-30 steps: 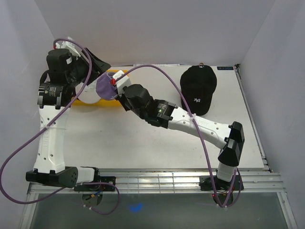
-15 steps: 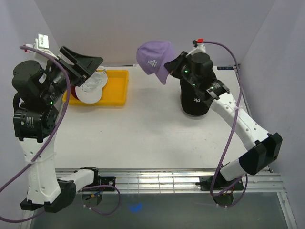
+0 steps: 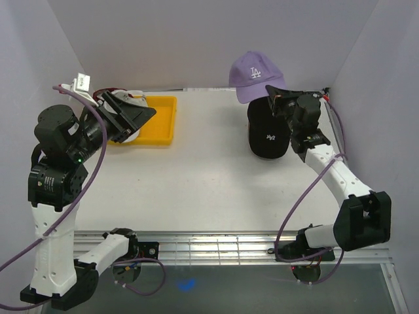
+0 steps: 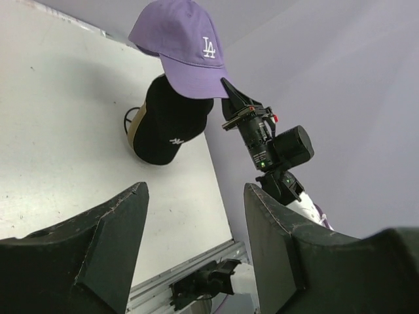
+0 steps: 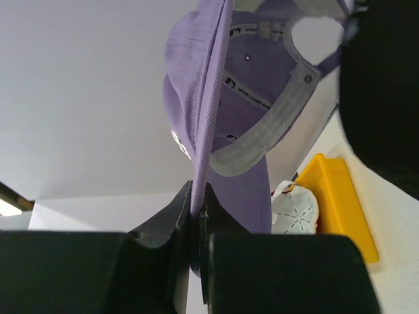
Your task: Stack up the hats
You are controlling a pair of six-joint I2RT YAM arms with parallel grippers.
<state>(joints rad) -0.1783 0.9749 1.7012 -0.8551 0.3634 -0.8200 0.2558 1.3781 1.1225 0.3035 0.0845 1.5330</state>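
My right gripper [image 3: 275, 98] is shut on the brim of the lavender hat [image 3: 255, 73], holding it in the air above the back of the black hat [image 3: 267, 136], which lies on the table at the right. In the right wrist view the purple brim [image 5: 211, 98] is pinched edge-on between the fingers [image 5: 180, 209]. The left wrist view shows the lavender hat [image 4: 180, 46] hanging just over the black hat [image 4: 167, 124]. My left gripper [image 3: 139, 115] hangs open and empty over the yellow tray. A white hat [image 3: 135, 98] lies in the tray, mostly hidden by it.
The yellow tray [image 3: 162, 123] sits at the back left of the white table, and the right wrist view shows it [image 5: 340, 203] with the white hat [image 5: 294, 206] inside. Grey walls close in the back and both sides. A metal rail [image 3: 216, 245] runs along the near edge.
My right arm swung from the tray across to the right, carrying the lavender hat up and over the black hat. The left arm shifted, its open gripper rising over the tray.
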